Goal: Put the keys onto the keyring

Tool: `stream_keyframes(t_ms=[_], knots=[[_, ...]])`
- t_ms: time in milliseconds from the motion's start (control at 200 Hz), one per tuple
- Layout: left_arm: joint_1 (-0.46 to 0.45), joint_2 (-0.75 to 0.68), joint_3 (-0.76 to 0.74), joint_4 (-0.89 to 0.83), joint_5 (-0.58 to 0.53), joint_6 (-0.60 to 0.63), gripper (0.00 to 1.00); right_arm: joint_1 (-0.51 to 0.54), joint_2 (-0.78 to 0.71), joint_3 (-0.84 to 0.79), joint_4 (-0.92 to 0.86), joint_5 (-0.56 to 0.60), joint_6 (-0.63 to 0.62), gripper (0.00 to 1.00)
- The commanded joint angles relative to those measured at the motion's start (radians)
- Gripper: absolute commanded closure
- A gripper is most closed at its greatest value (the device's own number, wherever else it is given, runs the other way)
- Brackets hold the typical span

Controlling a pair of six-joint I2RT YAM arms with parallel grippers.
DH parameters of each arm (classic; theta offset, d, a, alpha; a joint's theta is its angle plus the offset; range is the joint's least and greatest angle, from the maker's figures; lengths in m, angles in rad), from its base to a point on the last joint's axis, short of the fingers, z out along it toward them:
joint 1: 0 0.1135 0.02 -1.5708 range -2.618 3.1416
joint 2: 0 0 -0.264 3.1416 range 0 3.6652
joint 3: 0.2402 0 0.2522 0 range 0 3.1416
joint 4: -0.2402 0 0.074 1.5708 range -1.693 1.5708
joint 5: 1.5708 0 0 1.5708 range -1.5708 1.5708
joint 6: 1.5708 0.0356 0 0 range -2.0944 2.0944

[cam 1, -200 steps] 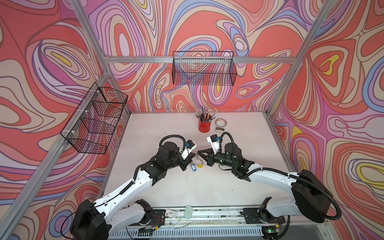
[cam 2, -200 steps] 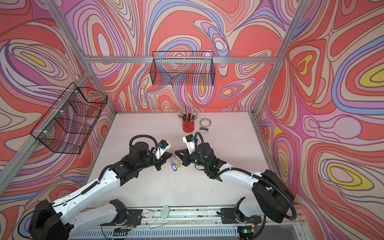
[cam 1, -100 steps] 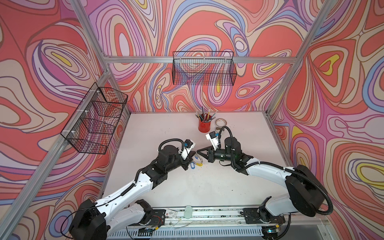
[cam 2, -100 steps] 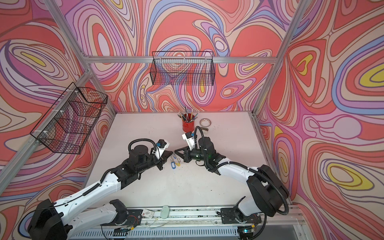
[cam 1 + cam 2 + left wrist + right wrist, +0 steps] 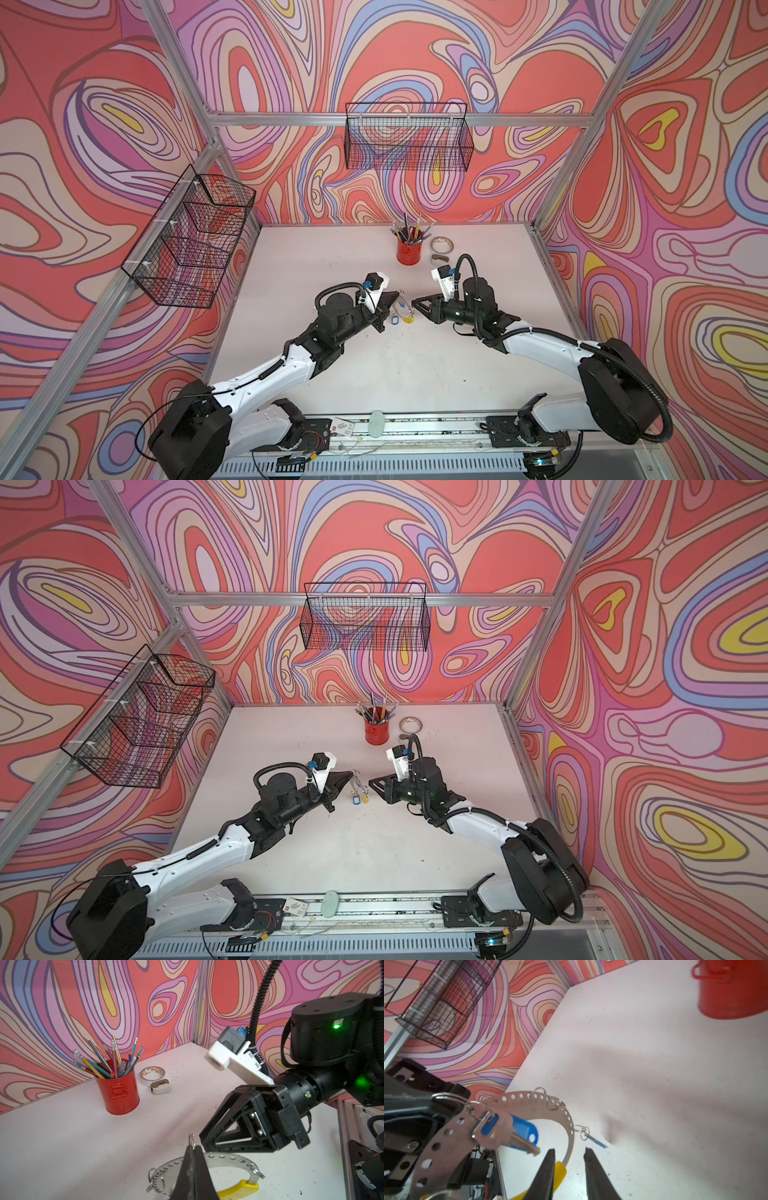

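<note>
The keyring (image 5: 402, 308) is a perforated silver hoop with a yellow segment (image 5: 560, 1169). It hangs tilted well above the table from my left gripper (image 5: 397, 296), which is shut on a small wire ring at the hoop's top (image 5: 191, 1140). A silver key with a blue tag (image 5: 521, 1130) dangles from the hoop close to that gripper. Another key's tag (image 5: 595, 1141), seen edge-on, hangs from a ring farther round the band. My right gripper (image 5: 569, 1150) stands open just short of the hoop, with nothing between its fingers. Both top views show it a little right of the keyring (image 5: 359, 789).
A red cup of pencils (image 5: 409, 251), a tape roll (image 5: 441, 243) and a small beige object (image 5: 439, 258) stand at the back of the white table. Wire baskets hang on the left wall (image 5: 191, 237) and the back wall (image 5: 409, 139).
My right gripper was shut close against the left gripper at the keyring; it has opened and drawn back slightly to the right. The left gripper still holds the hoop.
</note>
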Motion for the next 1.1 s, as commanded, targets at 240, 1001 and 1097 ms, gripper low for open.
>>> stream_keyframes(t_ms=[240, 1001, 1097], knots=[[0.002, 0.072, 0.021, 0.129, 0.129, -0.059, 1.0, -0.15, -0.137, -0.037, 0.168, 0.155, 0.025, 0.36], [0.192, 0.364, 0.123, 0.513, 0.586, -0.477, 1.0, -0.138, 0.091, 0.099, 0.293, -0.32, 0.007, 0.48], [0.193, 0.372, 0.129, 0.518, 0.589, -0.477, 1.0, -0.137, 0.126, 0.118, 0.292, -0.35, 0.009, 0.51]])
